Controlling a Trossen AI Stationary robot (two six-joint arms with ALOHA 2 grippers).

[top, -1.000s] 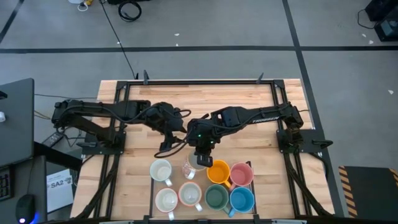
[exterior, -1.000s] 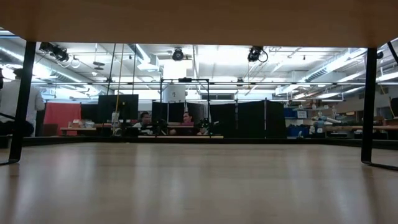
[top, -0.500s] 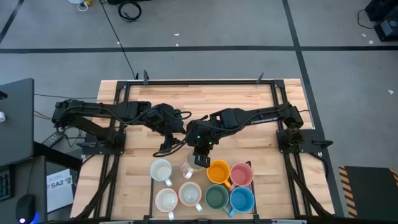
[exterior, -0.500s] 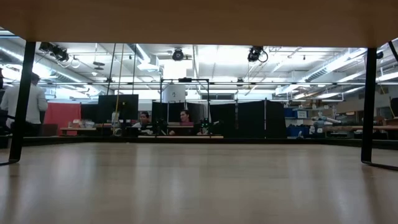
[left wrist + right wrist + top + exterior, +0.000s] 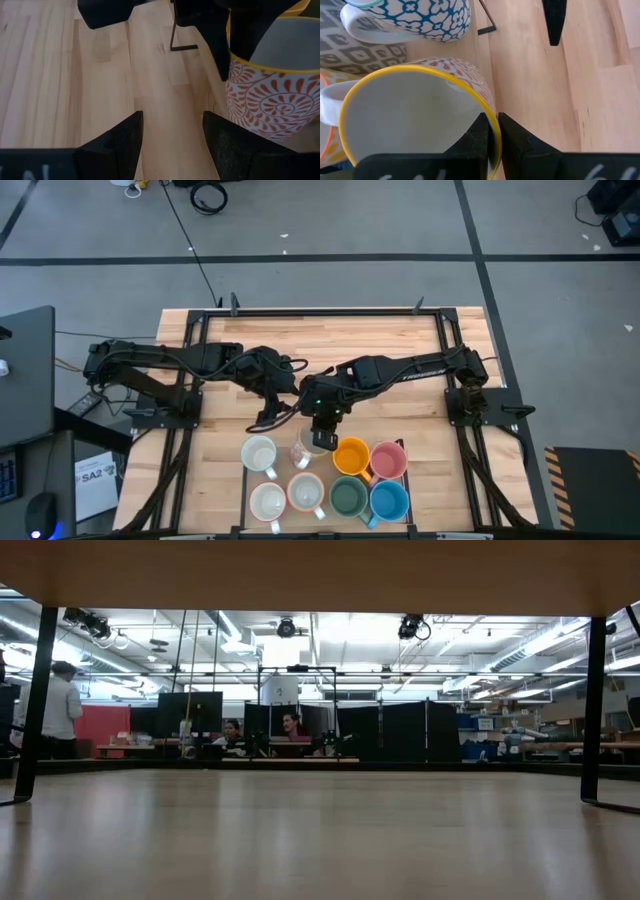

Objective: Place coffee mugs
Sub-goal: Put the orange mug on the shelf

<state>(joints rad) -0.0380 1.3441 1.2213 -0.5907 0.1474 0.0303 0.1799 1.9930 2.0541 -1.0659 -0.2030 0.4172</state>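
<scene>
Setting the eighth mug (image 5: 308, 448) among seven already grouped.
Right gripper (image 5: 322, 437) pinches its rim, lowering it between the white mug (image 5: 259, 453) and orange mug (image 5: 351, 456); left gripper (image 5: 272, 416) waits half open, empty, just beside it.

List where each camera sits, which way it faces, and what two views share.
High: overhead, straight down on the table, both arms and the mugs.
Low: table height, level into the room with people; no arm shows.
Left wrist: past the open left gripper at bare wood.
Right wrist: past the right gripper, shut on the rim of the yellow-rimmed mug.
Shared: both wrist views show that mug.
</scene>
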